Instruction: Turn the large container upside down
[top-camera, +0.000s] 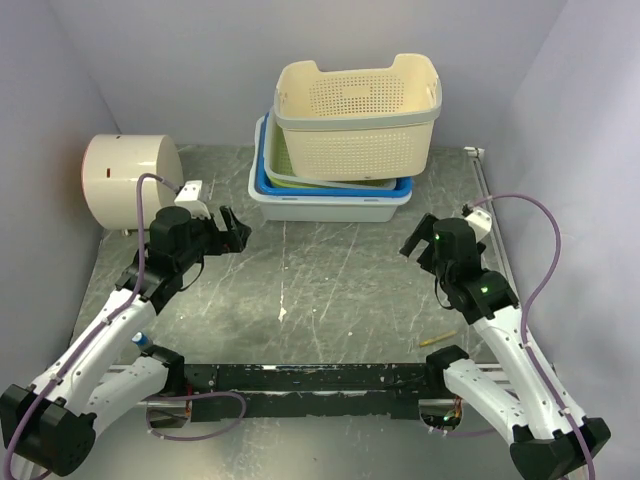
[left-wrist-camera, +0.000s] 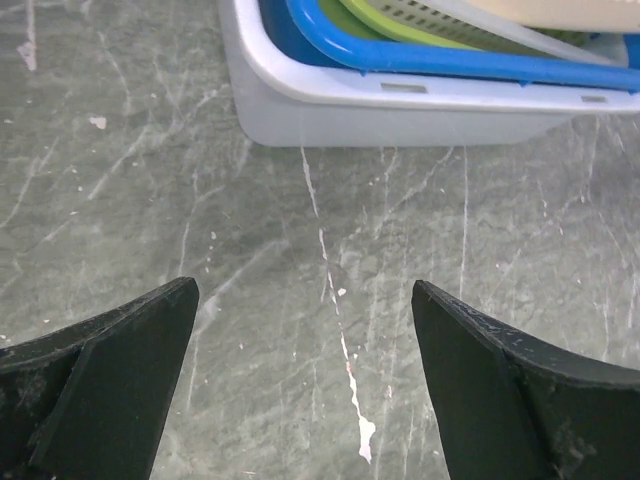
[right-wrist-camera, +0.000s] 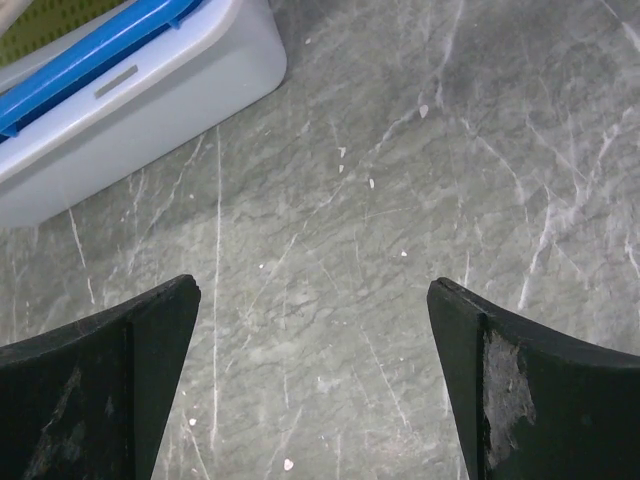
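Cream basket (top-camera: 356, 125): upright, mouth up, topmost in the stack nested in the white tub (top-camera: 325, 209)
White tub: bottom of the stack
Left gripper (top-camera: 236, 232): near-left of white tub, jaws spread wide, gripping nothing
Right gripper (top-camera: 414, 241): near-right of white tub, jaws spread wide, gripping nothing

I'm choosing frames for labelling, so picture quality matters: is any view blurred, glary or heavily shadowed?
Top external: soft, even light, sharp, only faint shadow beneath the white bin. Left wrist: table sharp, near fingers slightly soft-edged. Right wrist: the same, mild sheen on the table, no harsh glare.
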